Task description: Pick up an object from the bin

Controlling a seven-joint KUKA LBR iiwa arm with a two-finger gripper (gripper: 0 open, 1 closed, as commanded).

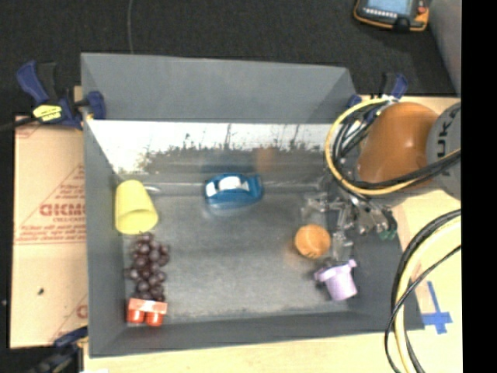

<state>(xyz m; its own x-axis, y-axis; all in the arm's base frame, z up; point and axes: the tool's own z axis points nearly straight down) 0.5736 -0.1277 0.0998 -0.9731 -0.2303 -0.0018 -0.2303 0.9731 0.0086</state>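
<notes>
Jaws, whether spread or pressed together unclear, beside orange ball (pixel 312 242), near purple cup (pixel 338 281)

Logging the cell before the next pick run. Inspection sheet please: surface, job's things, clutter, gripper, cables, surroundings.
Surface: grey bin, floor mostly bare, dark scuffs along the back wall.
Job's things: orange ball and purple cup, at the right, nearest the gripper.
Clutter: yellow cup on its side at the left; dark grape bunch below it; small orange-red piece in the near-left corner; blue toy near the back wall. Only the blue toy set apart.
Gripper: gripper low at the bin's right, just right of the ball; a hold cannot be told.
Cables: black and yellow cables loop round the orange wrist cover.
Surroundings: handheld pendant behind the bin.
</notes>
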